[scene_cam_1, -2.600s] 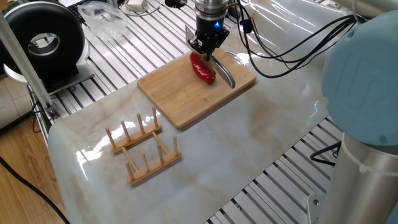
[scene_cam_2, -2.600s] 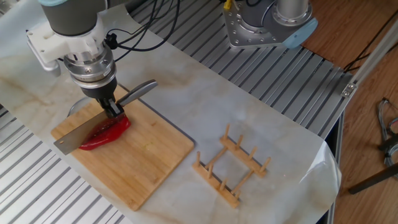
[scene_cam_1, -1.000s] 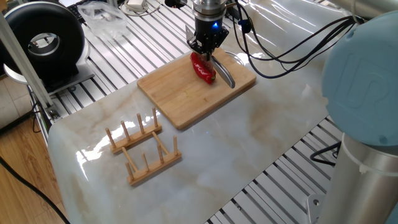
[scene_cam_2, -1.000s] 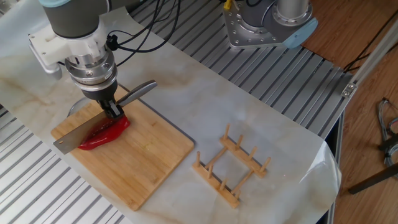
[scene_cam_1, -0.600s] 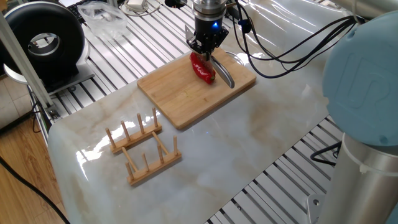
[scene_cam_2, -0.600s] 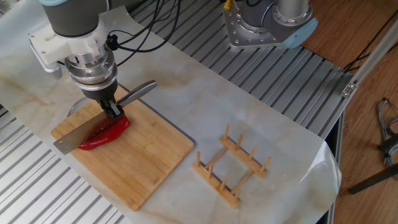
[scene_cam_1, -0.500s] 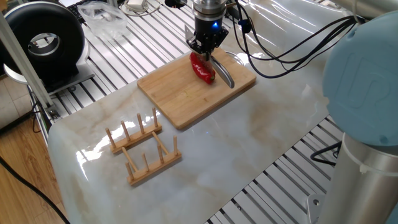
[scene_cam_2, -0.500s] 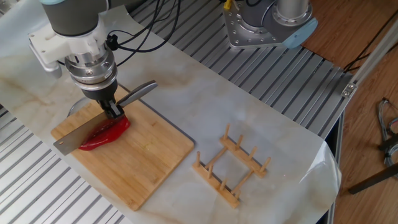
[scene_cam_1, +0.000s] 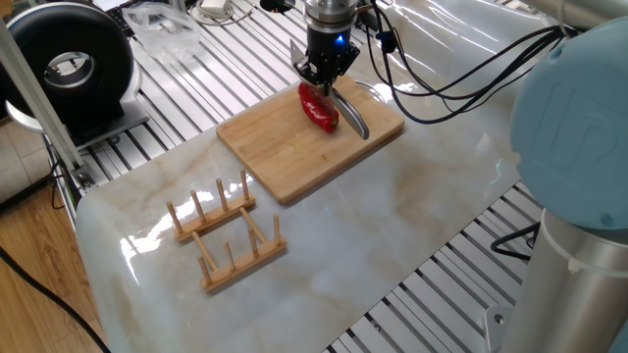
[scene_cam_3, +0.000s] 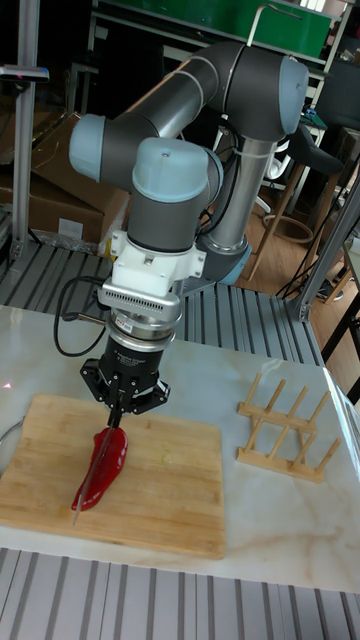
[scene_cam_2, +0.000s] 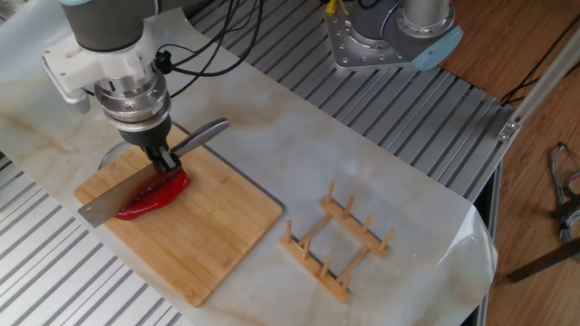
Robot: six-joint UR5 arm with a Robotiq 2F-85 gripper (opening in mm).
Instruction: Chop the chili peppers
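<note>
On the wooden cutting board (scene_cam_2: 199, 244), the chili pepper (scene_cam_2: 152, 196) is being pressed under a knife (scene_cam_2: 113, 199), whose handle is being clamped in the pincer (scene_cam_2: 166, 163). Nearby on the counter (scene_cam_2: 362, 172), a wooden rack (scene_cam_2: 337, 239) is standing apart.

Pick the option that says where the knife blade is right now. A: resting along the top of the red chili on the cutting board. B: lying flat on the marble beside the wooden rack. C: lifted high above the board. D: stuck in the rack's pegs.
A: the pincer holds the knife with its blade down along the red chili on the bamboo cutting board.
</note>
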